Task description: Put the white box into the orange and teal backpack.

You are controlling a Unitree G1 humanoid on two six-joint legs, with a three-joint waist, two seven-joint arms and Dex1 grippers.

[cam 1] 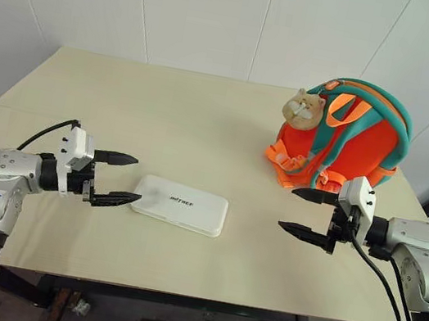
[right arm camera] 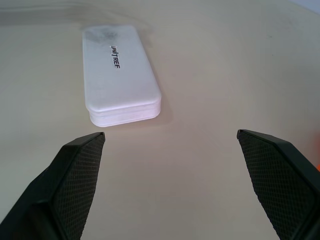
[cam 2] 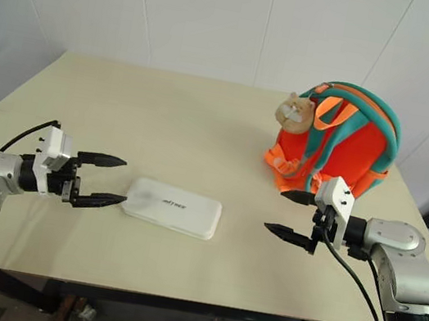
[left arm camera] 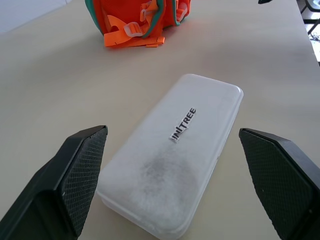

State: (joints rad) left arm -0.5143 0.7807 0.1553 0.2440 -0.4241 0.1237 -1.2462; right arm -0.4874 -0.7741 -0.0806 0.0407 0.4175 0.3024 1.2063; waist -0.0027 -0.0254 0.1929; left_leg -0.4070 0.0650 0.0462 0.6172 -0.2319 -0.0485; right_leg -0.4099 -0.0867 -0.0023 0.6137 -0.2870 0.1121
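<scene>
White box (cam 1: 181,204) flat on table (cam 1: 205,117), untouched. Left gripper (cam 1: 115,178) and right gripper (cam 1: 305,214) both spread empty; squeeze both short ends evenly, lift level toward backpack (cam 1: 343,137).

Beige table (cam 1: 204,125), white panelled wall (cam 1: 208,10)

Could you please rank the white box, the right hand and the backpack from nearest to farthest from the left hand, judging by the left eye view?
1. White box, just beside the left hand.
2. Right hand, across the table.
3. Backpack, at the far right.
</scene>
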